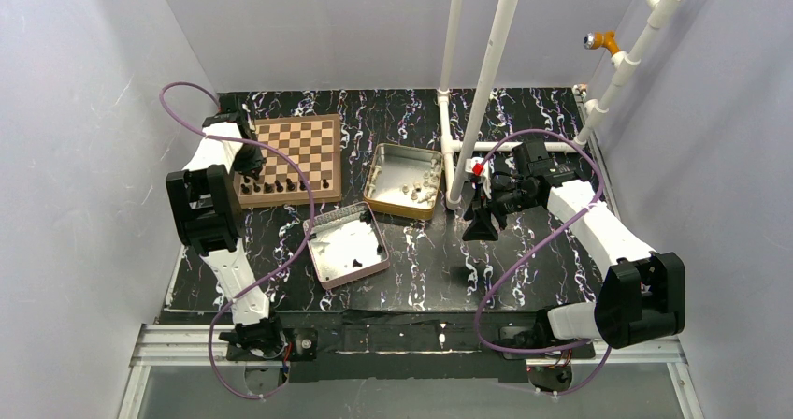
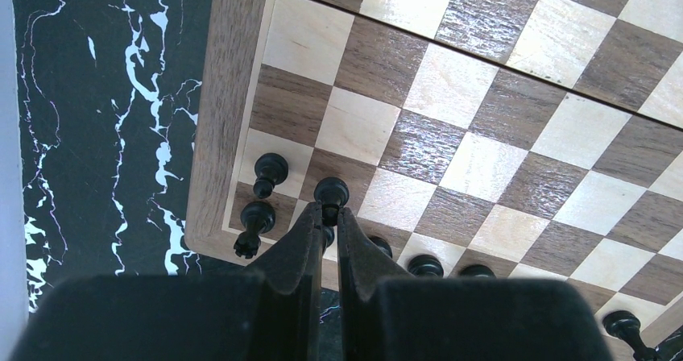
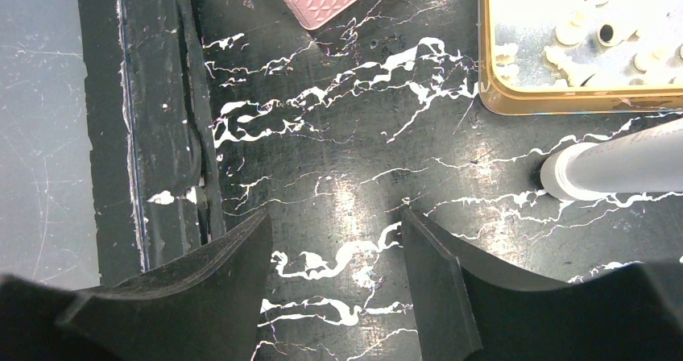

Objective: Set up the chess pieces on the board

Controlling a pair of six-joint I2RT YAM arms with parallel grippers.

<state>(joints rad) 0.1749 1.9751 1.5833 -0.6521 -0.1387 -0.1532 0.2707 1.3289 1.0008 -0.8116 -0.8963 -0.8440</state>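
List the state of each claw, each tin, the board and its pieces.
Left claw: shut on a pawn.
Right claw: open, empty.
Held pawn: upright, over the board.
Board: flat, black pieces along its near edge.
Gold tin: open, holding pale pieces.
Pink tin: open, few dark pieces.

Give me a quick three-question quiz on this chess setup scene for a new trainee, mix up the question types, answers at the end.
1. Fill in: the left gripper is shut on a ____-coloured piece at the edge of the board.
2. True or false: the right gripper holds a chess piece.
3. The pale pieces lie in: A the gold tin; B the board; C the right gripper.
Key: 1 black; 2 false, it is open over bare table; 3 A.
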